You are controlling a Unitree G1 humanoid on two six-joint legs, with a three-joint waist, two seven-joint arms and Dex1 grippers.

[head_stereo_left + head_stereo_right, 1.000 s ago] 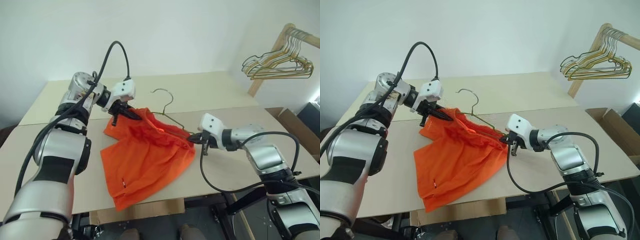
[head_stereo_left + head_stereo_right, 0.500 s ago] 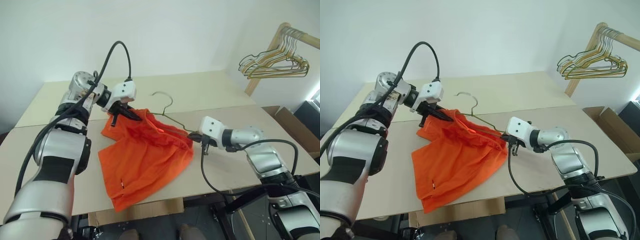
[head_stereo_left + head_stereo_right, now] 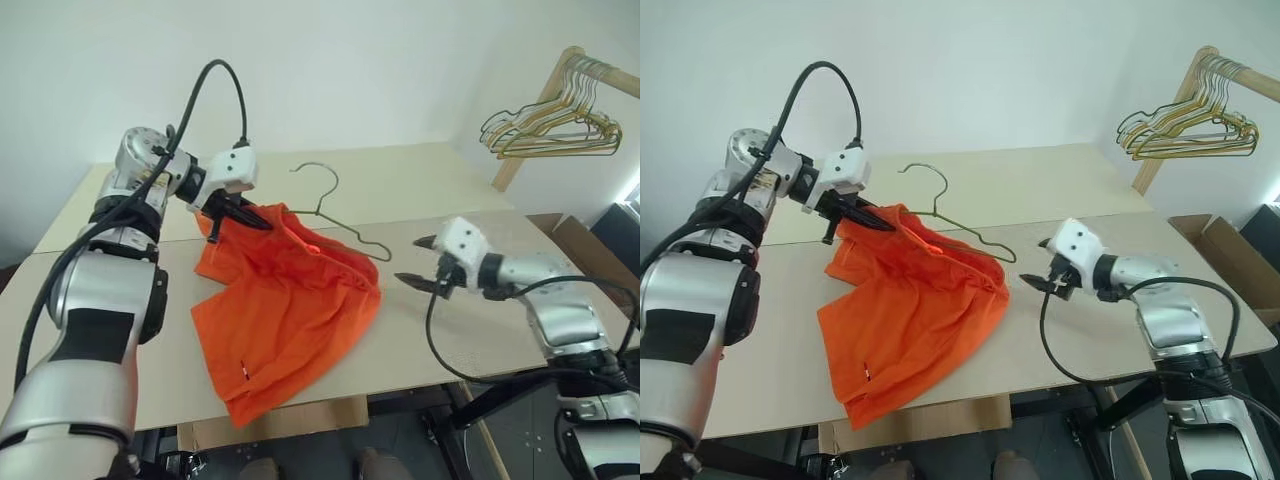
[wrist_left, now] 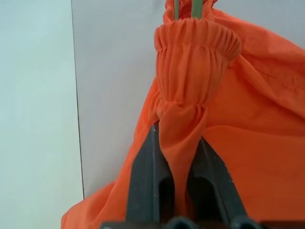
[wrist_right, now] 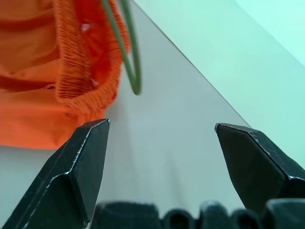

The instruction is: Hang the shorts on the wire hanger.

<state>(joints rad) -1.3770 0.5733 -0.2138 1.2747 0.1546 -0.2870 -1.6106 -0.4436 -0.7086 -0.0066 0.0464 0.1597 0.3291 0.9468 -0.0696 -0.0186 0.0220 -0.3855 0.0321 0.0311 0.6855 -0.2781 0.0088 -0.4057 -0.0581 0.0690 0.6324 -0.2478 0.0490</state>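
Two views differ: the left wrist view shows the left gripper (image 4: pixel 177 157) pinched onto the shorts' (image 3: pixel 285 300) gathered waistband; the right wrist view shows the right gripper (image 5: pixel 162 157) spread wide, empty, near the wire hanger's (image 3: pixel 345 225) end. Shorts lie on the tabletop (image 3: pixel 450 330).

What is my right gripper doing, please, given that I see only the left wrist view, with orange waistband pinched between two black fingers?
Observer: The right gripper is open, apart from the shorts.
Operator: Where is the wire hanger?
Observer: The wire hanger runs into the waistband; its hook sticks out over the table.
Operator: Are the shorts lifted?
Observer: Only the corner held by the left gripper; the rest lies on the table.
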